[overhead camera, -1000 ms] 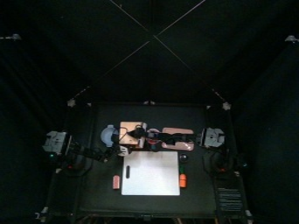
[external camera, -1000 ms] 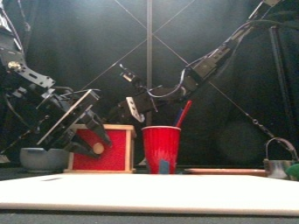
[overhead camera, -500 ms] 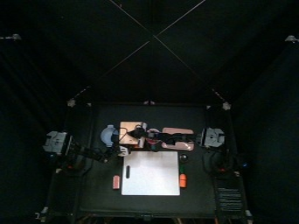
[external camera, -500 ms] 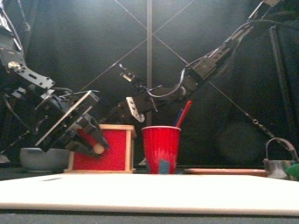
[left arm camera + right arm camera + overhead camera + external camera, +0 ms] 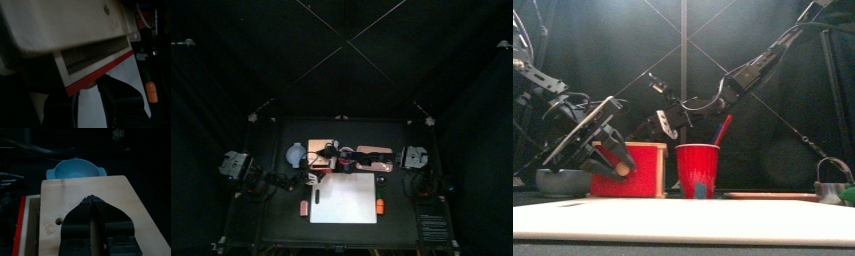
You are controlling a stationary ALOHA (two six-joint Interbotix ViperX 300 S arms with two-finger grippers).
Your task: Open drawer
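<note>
The drawer point(image 5: 628, 169) is standing toward the table's point(image 5: 398, 232) back left corner, just behind the white sheet point(image 5: 687, 221) and beside the red cup point(image 5: 698, 170). In the left wrist view its red-fronted sliding part point(image 5: 100, 72) is showing partly out of the pale box, a dark gap lying open behind the red face. The left gripper point(image 5: 609, 152) is hanging at the drawer's front left side, its jaws spread around the small knob on the red face; whether they are pressing on it cannot be told. The right gripper point(image 5: 95, 210) is resting on top of the box, jaws drawn close together on the pale wood. The grey-blue bowl point(image 5: 75, 169) is sitting just beyond the box, nearer the table's left edge.
</note>
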